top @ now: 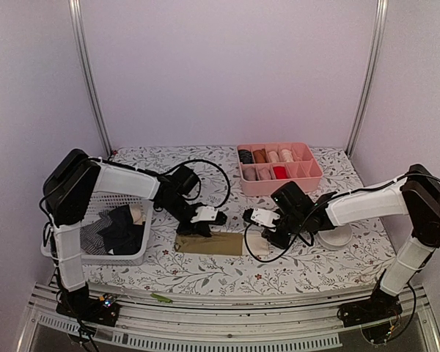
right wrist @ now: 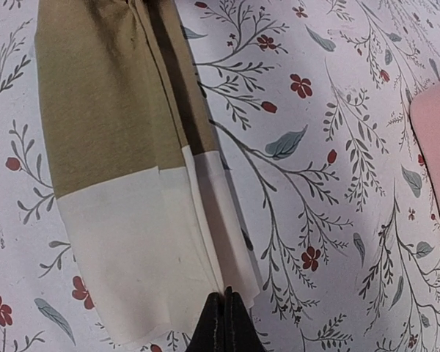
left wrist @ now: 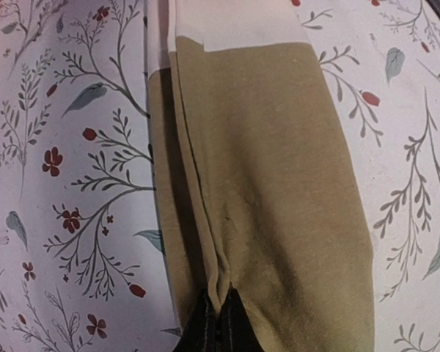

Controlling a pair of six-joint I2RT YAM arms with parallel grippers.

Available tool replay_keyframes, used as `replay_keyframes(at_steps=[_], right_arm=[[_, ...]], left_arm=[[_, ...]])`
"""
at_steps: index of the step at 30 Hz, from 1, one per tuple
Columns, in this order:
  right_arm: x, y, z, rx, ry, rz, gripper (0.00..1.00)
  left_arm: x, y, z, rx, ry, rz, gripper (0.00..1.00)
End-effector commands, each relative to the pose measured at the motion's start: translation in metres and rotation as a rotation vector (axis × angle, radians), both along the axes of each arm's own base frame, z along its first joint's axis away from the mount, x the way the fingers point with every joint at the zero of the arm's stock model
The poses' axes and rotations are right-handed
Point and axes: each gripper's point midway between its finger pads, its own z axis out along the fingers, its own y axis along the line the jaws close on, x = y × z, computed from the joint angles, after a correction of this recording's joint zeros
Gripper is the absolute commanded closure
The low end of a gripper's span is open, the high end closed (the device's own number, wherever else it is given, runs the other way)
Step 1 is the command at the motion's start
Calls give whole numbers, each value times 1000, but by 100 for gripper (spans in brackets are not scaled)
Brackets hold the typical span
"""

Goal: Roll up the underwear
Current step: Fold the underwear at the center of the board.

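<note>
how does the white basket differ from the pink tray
The basket is white open mesh; the tray is pink, solid-walled and split into compartments. The basket sits at the table's left near edge; the tray sits far back, right of centre. The basket's clothes lie in a loose heap; the tray's rolls sit in separate compartments. Both hold cloth.
</note>
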Motion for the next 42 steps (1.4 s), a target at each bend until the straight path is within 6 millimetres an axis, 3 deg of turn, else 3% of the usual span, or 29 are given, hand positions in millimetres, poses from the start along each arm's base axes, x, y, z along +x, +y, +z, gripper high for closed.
replay_keyframes(at_steps=[1, 12, 20, 27, 32, 36, 42], right_arm=[[10, -2, -2, -12, -6, -8, 100], [13, -4, -2, -14, -6, -22, 100], [18, -6, -5, -25, -10, -44, 100], [22, -5, 2, -6, 5, -85, 100], [37, -12, 31, 48, -34, -182, 69], [43, -19, 46, 58, -45, -229, 60], [51, -9, 54, 94, 4, -273, 59]], left_arm=[[8, 5, -6, 25, -3, 4, 100], [15, -2, 10, 9, -9, 7, 100], [28, 5, -10, 69, -34, 40, 100], [49, 6, 10, 57, -37, 144, 74], [53, 28, 29, 68, -35, 236, 62], [40, 50, 51, 70, -52, 261, 60], [-19, 65, 54, 97, 50, 187, 64]])
